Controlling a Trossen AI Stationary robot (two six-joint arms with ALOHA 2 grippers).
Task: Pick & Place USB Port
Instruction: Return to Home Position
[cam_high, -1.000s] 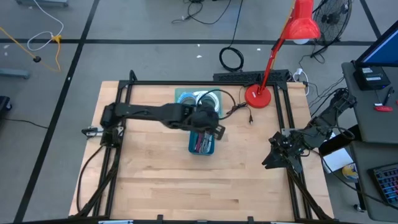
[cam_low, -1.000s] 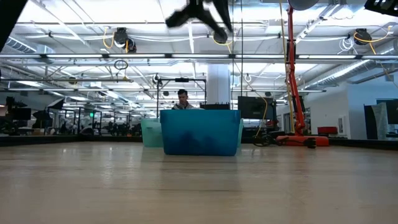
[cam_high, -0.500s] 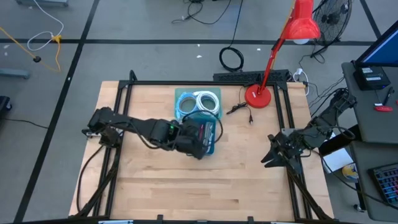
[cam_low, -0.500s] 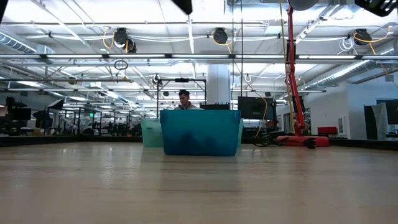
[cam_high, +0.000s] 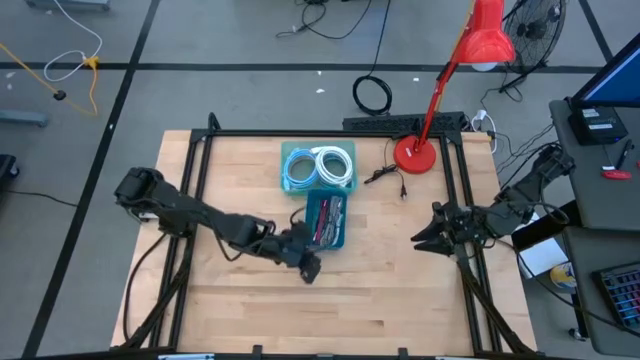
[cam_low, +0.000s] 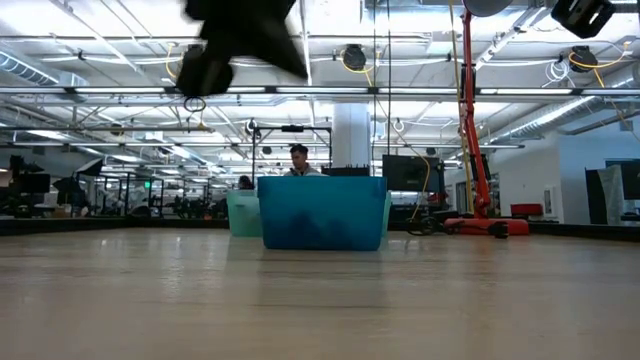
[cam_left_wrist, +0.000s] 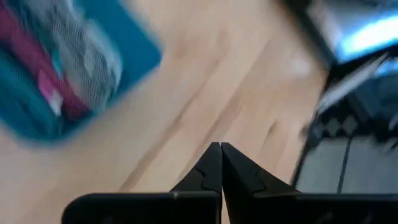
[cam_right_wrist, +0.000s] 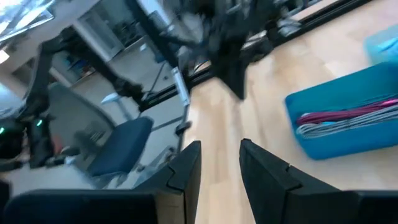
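High view, looking straight down: a wooden table (cam_high: 250, 300) is sitting inside a black frame. A blue bin (cam_high: 340, 240) is standing near the middle. A bundle of pink and grey cables (cam_high: 328, 215) is lying inside it. A green bin (cam_high: 290, 160) is standing just beyond it on the far side, holding white coils (cam_high: 335, 165). A red lamp (cam_high: 414, 155) is standing at the far right of the table.

The left arm is reaching from the left edge across the wood. The left gripper (cam_high: 309, 268) is hanging just beside the blue bin's near left corner, apart from it. Its wrist view is showing both fingers (cam_left_wrist: 208, 171) pressed together with nothing between them.

The right gripper (cam_high: 420, 238) is waiting at the right edge, pointing toward the bins. Its wrist view is showing the jaws apart and holding nothing.

Low view, level with the tabletop: the blue bin is facing the camera, with the green one showing behind its left side. A person (cam_low: 297, 158) is sitting in the room beyond.
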